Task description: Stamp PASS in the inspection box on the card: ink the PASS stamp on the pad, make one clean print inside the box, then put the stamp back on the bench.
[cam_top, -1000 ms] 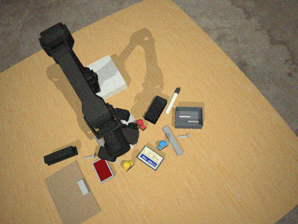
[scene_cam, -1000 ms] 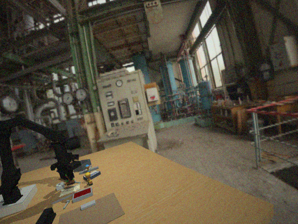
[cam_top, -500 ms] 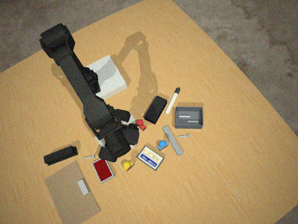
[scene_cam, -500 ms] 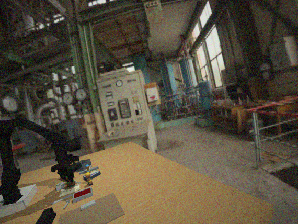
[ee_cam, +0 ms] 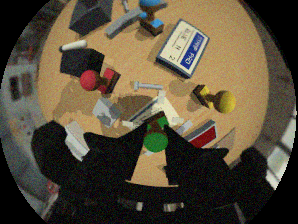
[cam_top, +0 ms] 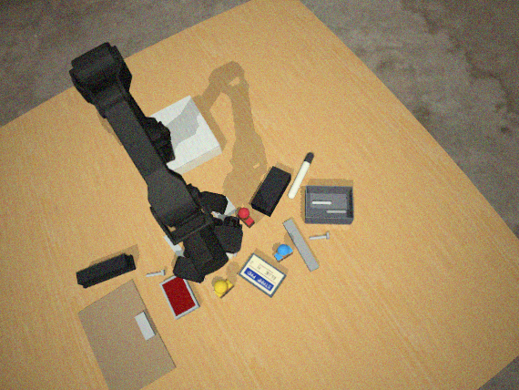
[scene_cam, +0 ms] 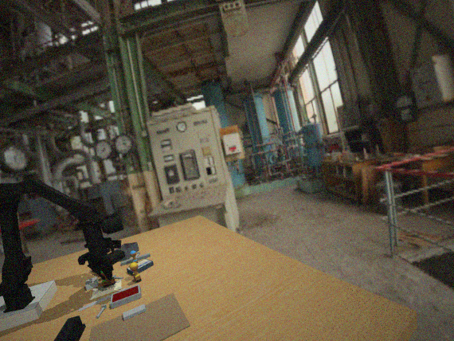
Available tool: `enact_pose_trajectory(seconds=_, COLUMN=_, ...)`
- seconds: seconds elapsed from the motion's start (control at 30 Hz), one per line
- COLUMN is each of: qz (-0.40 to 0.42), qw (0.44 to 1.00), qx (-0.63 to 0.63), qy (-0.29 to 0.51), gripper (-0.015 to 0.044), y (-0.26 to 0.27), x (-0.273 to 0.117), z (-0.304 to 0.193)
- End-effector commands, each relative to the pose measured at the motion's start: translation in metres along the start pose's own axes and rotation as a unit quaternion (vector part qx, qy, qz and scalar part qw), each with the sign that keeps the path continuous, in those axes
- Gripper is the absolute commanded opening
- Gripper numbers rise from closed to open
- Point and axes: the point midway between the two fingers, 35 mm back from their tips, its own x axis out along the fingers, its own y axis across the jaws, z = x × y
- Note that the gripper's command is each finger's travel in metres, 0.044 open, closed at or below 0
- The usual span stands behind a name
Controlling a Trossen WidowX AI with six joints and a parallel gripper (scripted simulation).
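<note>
Gripper [cam_top: 200, 264] [scene_cam: 104, 276] [ee_cam: 156, 125] of mine is closed on the green-knobbed stamp [scene_cam: 106, 282] [ee_cam: 156, 141], its knob between the fingers; I have it over the pale card [scene_cam: 104, 291] [ee_cam: 167, 111], low down, though I cannot tell whether its base touches, and the inspection box is hidden from me.

The open red ink pad [cam_top: 180, 297] [scene_cam: 126, 295] [ee_cam: 204, 135] lies just beside the card; the yellow stamp [cam_top: 221, 287] [scene_cam: 135, 268] [ee_cam: 223, 101] stands between that pad and the boxed stamp pad [cam_top: 262, 274] [scene_cam: 140, 266] [ee_cam: 184, 48]; my wrist view shows the red stamp [ee_cam: 91, 80] and blue stamp [ee_cam: 150, 15] apart from the gripper; I cannot read which stamp says PASS.
</note>
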Motion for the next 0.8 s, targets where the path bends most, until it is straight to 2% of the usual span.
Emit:
enact_pose_trajectory(seconds=0.0, qz=0.003, qw=1.0, qx=-0.002, qy=0.002, gripper=0.0, y=0.0019, x=0.0044, z=-0.0016)
enact_pose_trajectory(seconds=0.77, qz=0.005, qw=1.0, qx=-0.002, qy=0.002, gripper=0.0, y=0.002, x=0.0078, z=-0.0017)
